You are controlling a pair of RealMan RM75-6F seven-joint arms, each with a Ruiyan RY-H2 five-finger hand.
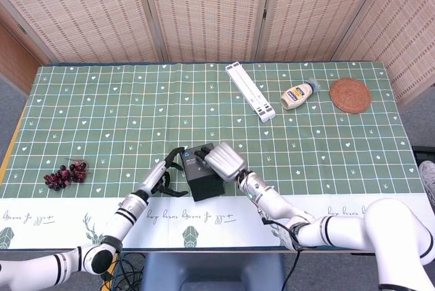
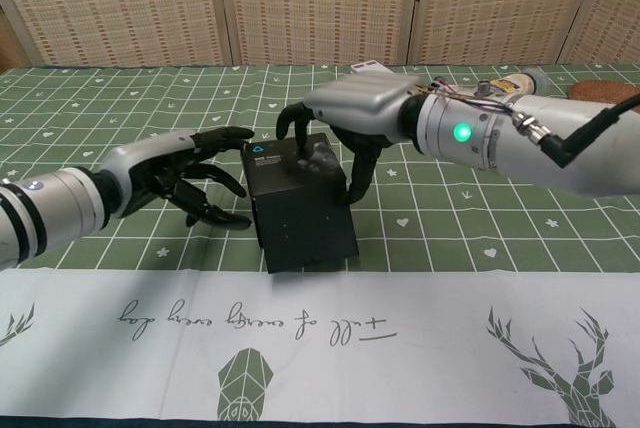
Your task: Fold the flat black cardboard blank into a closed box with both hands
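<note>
Head view: we see the black cardboard box (image 1: 204, 175), already folded up, near the tabletop's (image 1: 102, 100) front edge.

Chest view: right hand (image 2: 345, 123) presses its top, probably holding the lid closed; left hand (image 2: 190, 173) hovers beside, fingers apart, empty.

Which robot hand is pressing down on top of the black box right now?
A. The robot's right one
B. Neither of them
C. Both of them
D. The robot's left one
A: the right robot hand arches over the black box with fingertips on its top, while the left robot hand hovers spread open beside it, apparently not touching.
</note>
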